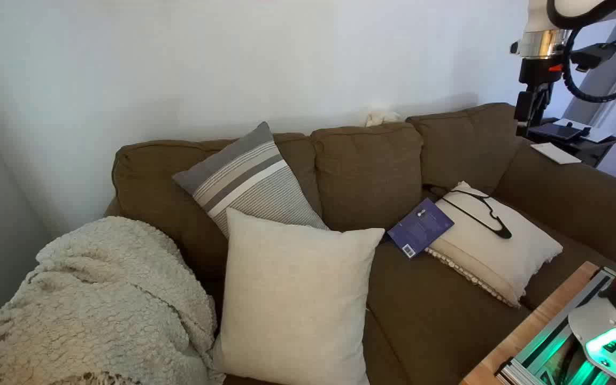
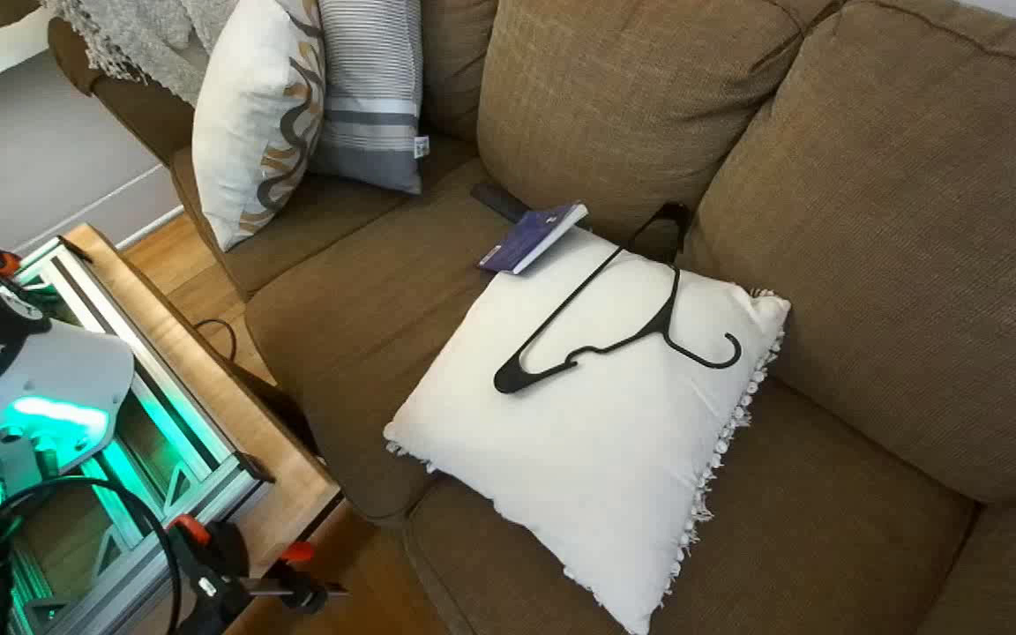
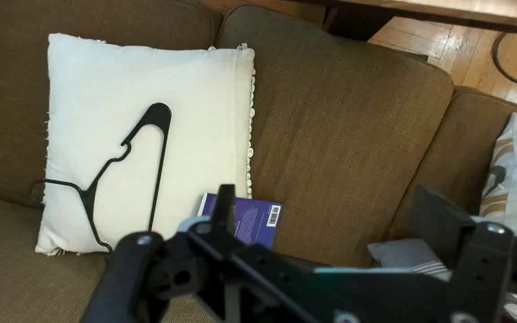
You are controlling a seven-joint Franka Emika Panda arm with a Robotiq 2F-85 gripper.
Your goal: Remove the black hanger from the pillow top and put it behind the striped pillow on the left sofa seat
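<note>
The black hanger (image 1: 503, 233) lies flat on the off-white pillow (image 1: 500, 262), its hook over the fringed edge side. The hanger (image 2: 515, 379) and pillow (image 2: 596, 450) also show in an exterior view. In the wrist view the hanger (image 3: 159, 115) is left of the jaws, on the pillow (image 3: 204, 121); its lower end is partly hidden by the gripper. My gripper (image 1: 524, 125) hangs high at the right, above the sofa; its jaws (image 3: 330, 215) are wide apart and empty. The striped pillow (image 1: 254, 176) leans on the backrest at the left sofa seat (image 2: 332, 212).
A larger cream cushion (image 1: 297, 299) stands before the striped pillow. A purple-blue book (image 1: 420, 227) rests against the pillow's edge. A knitted blanket (image 1: 99, 299) covers the sofa's left arm. The robot's wooden table (image 2: 190, 353) stands along the sofa's front.
</note>
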